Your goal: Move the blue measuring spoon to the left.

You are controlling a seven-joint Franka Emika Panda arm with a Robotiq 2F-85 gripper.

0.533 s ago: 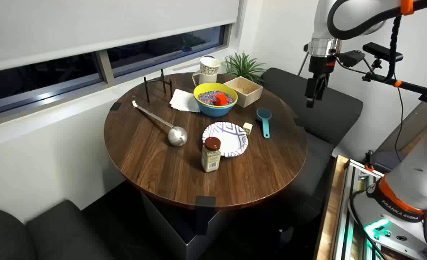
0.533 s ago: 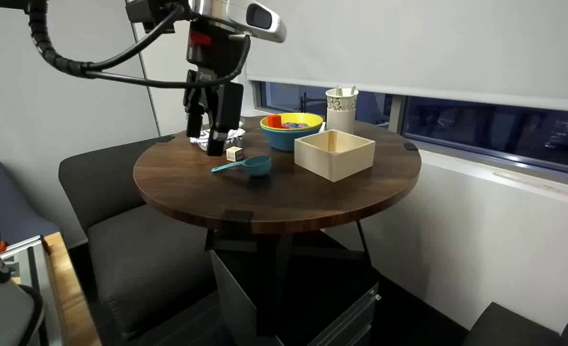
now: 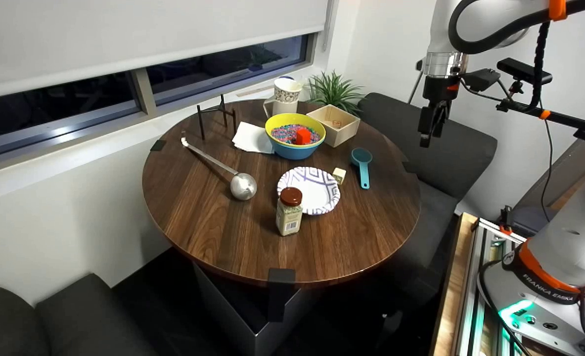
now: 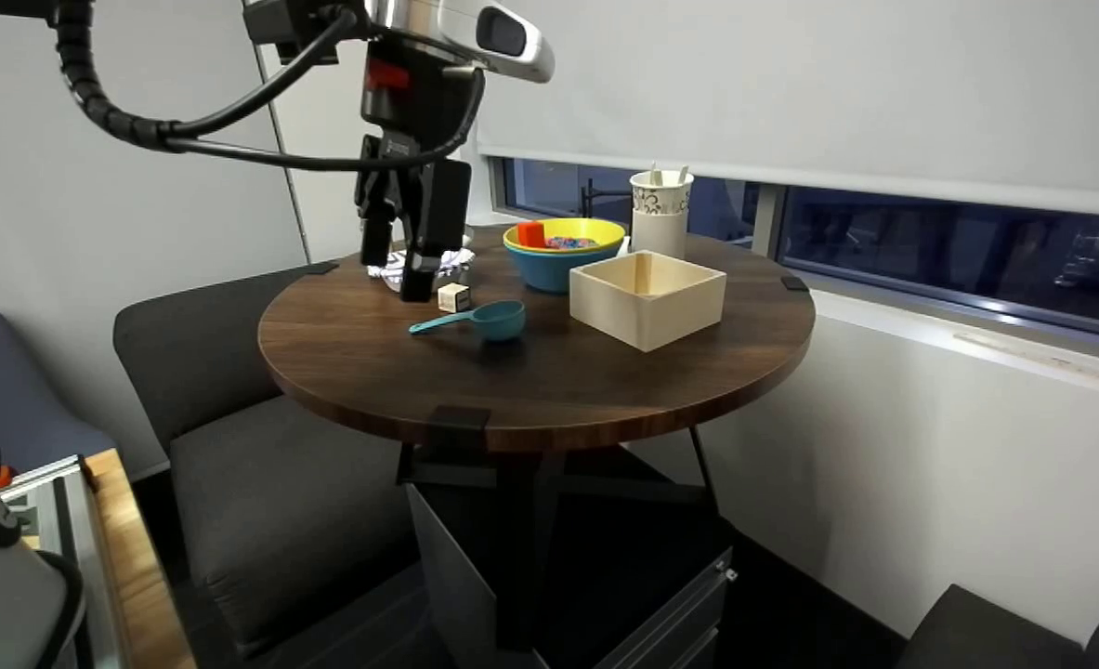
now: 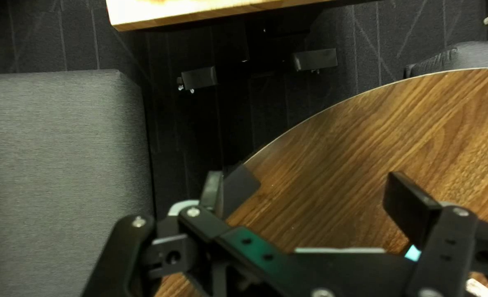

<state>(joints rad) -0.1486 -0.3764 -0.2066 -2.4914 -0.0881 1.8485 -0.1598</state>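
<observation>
The blue measuring spoon lies on the round wooden table, right of the patterned plate. Its cup and handle show in both exterior views. In the wrist view a small teal patch beside the right-hand finger looks like part of it; the rest is hidden by the gripper. My gripper is open and empty, held above table height and apart from the spoon. In an exterior view the gripper appears up and left of the cup. Its spread fingers show in the wrist view.
A small wooden cube sits between plate and spoon. A wooden box, stacked bowls and paper cups stand behind. A spice jar and silver ladle are also on the table. A grey seat is beside the table.
</observation>
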